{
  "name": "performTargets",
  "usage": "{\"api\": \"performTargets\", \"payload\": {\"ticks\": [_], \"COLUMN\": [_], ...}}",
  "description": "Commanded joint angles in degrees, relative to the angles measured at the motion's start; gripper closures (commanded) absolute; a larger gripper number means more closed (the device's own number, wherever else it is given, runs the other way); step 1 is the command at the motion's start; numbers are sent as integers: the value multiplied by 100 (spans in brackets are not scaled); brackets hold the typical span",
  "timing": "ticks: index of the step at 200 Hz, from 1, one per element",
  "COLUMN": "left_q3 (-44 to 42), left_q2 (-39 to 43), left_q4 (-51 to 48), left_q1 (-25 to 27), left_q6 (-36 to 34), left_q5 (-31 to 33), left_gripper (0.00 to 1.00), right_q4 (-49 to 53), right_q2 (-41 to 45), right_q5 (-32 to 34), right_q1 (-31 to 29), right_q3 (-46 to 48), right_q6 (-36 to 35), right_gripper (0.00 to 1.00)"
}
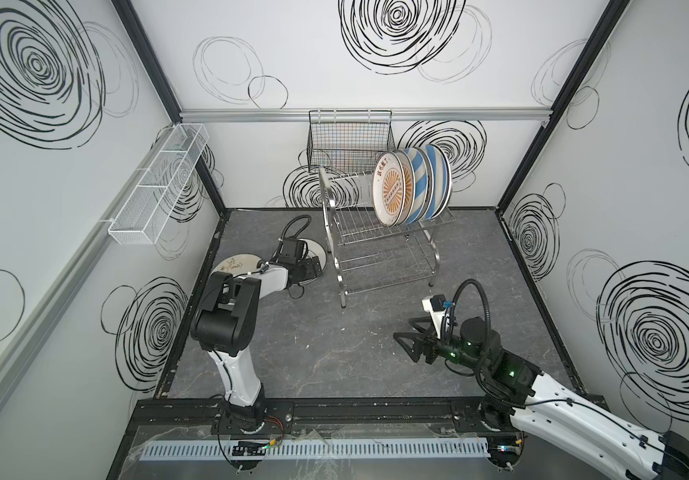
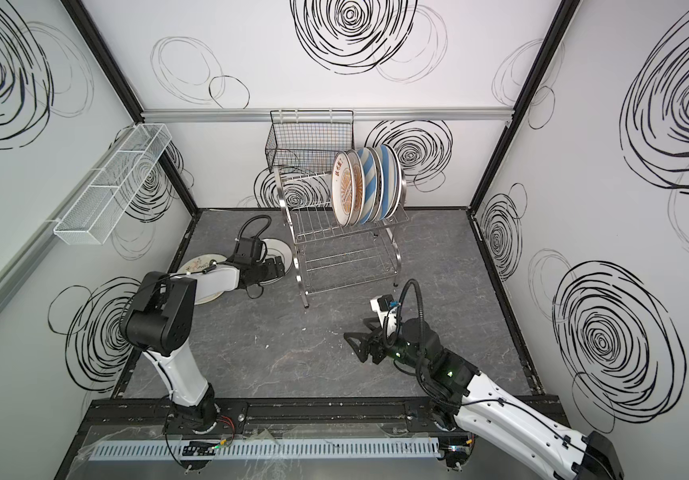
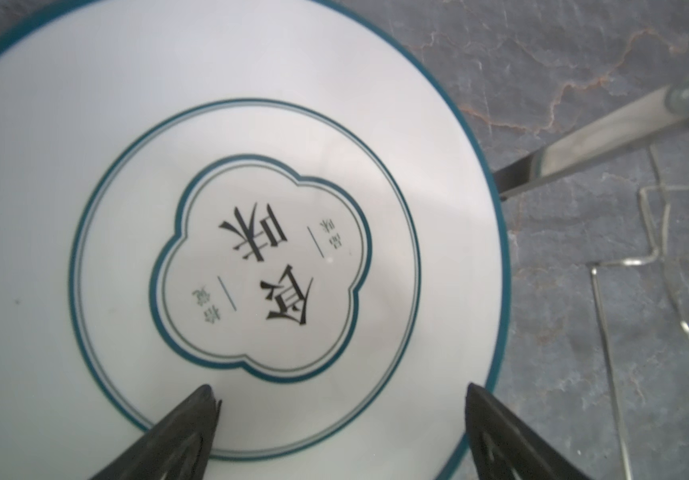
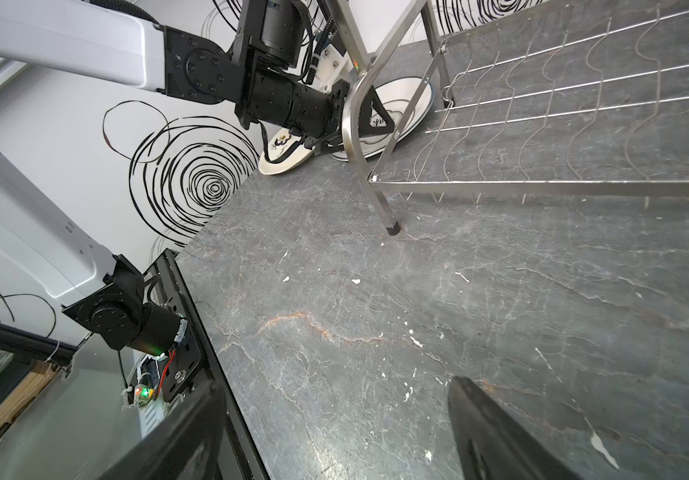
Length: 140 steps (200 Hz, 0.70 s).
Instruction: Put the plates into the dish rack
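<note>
Plates in rack; perhaps two others leftward.

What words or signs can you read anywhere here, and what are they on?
"食味": large black characters, upside down in the left wrist view, on the round white plate with a dark green rim.
Small grey characters beside them: too blurred.
Characters on the round orange sunburst plate in the steel wire dish rack: too small.
Black print on the round cream plate: too small.
</note>
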<state>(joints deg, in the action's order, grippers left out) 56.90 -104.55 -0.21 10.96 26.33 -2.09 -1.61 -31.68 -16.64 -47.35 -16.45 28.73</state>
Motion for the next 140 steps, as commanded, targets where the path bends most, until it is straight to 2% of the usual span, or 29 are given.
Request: {"api": "performTargets", "payload": {"ticks": [1,36,72,140], "left_q3": [-432,-741,-1273,-2388], "left_q2": [159,538,880,2133], "left_q4": [-443,-594,-519,-436], "left_q1": [125,332,504,1036], "left_q6": [300,388,586,1239], "left_q5": [-299,-380,-754,-954], "left_gripper": [4,4,4,4], "right_q4": [-54,81,160,118], "right_q2": [25,43,157,174], "right_q5": [82,85,63,33], "right_q1": [-35,-34,-29,-23], "right_q3": [-87,-166,-185,-157], "right_q6": [-13,-8,-8,67], "right_gripper": [12,12,12,11]}}
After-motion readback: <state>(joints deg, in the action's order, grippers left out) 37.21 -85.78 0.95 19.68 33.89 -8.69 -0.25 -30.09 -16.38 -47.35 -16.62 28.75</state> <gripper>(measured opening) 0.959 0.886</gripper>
